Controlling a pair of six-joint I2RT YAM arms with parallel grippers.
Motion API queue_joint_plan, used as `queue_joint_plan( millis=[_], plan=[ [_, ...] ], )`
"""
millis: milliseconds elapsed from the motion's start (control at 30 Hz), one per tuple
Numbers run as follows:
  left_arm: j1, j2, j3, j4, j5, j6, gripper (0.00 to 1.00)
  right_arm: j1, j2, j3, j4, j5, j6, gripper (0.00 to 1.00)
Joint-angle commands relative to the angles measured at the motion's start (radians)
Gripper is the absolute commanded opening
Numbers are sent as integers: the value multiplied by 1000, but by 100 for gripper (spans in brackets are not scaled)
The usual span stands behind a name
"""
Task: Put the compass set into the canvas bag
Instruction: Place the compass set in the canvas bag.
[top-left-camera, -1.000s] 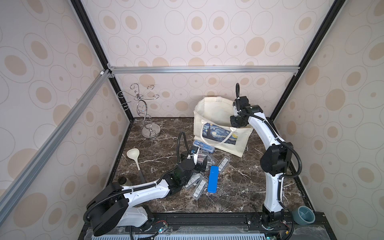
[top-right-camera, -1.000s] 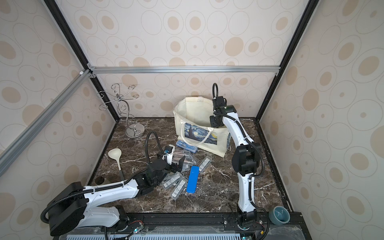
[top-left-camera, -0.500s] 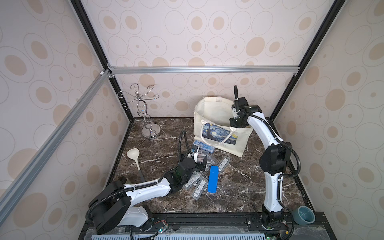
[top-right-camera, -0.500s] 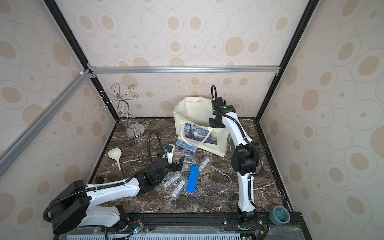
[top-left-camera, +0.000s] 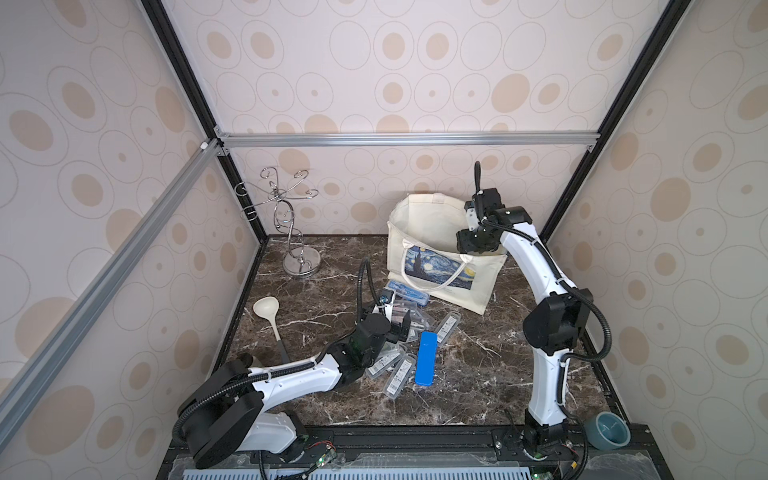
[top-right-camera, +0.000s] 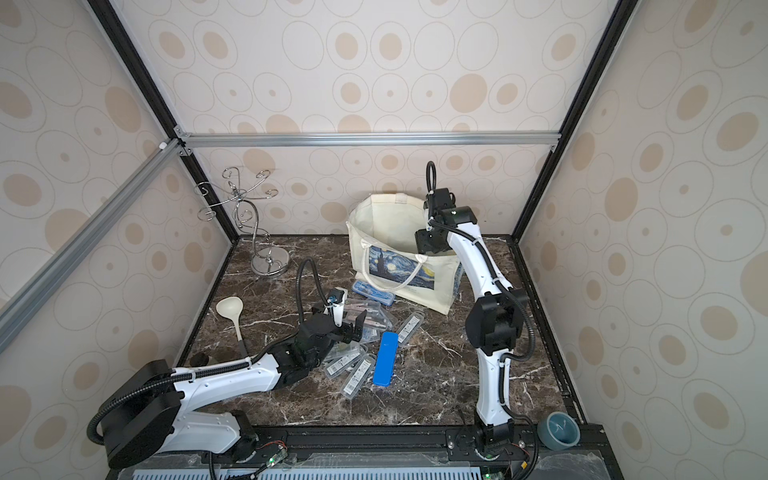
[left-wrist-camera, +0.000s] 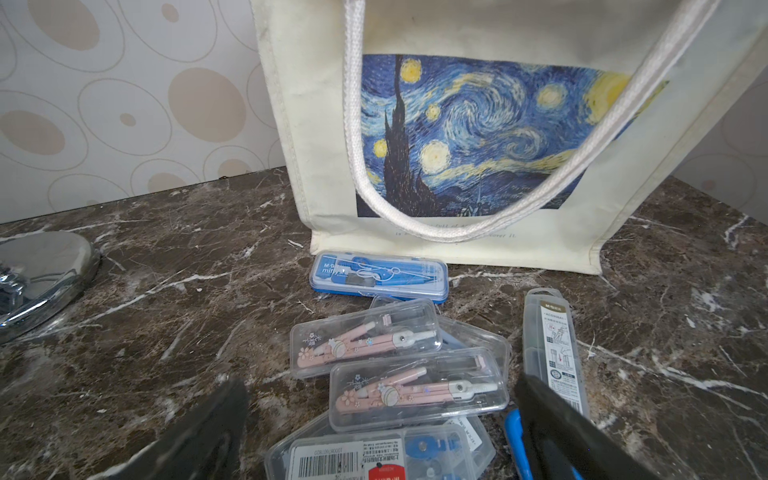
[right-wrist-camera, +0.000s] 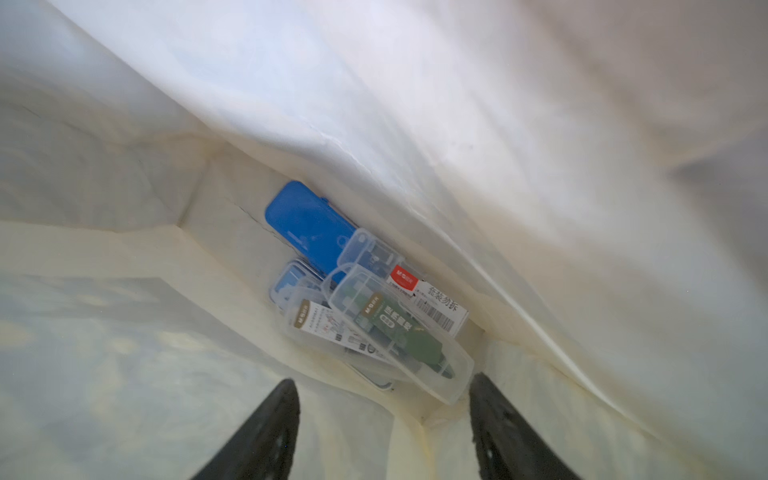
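Observation:
The cream canvas bag (top-left-camera: 440, 270) (top-right-camera: 399, 270) (left-wrist-camera: 457, 124) stands upright at the back of the marble table. My right gripper (right-wrist-camera: 382, 386) reaches into its mouth, open and holding nothing. Below it, several compass set cases lie on the bag's floor, a green-labelled clear one (right-wrist-camera: 395, 328) uppermost and a blue one (right-wrist-camera: 307, 226) beneath. My left gripper (left-wrist-camera: 380, 395) (top-left-camera: 401, 324) is open, low over a pile of cases in front of the bag. A clear case with a pink compass (left-wrist-camera: 417, 388) lies between its fingers, untouched. A second pink case (left-wrist-camera: 365, 338) and a blue one (left-wrist-camera: 379, 276) lie beyond.
More cases lie by the left arm, among them a solid blue one (top-left-camera: 427, 363) and a clear labelled one (top-left-camera: 446, 327). A chrome wire stand (top-left-camera: 291, 232) rises at the back left. A cream ladle (top-left-camera: 270, 316) lies left. A teal bowl (top-left-camera: 611, 430) sits off the front right corner.
The right wrist has risen slightly over the bag's mouth. The left arm has edged a little toward the pile of cases.

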Motion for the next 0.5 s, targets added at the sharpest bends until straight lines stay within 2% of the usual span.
queue_joint_plan(
  millis=[0,233,467],
  plan=[
    [18,5,37,-33,-18,-32,100,2,-117,-29,48,-52,15,71],
    [44,9,42,-81,-19,-49,100,3,-289,-170,172,-153,31,74],
    [77,27,82,-199,-2,-55,100,4,-500,-386,345,-302,42,74]
  ],
)
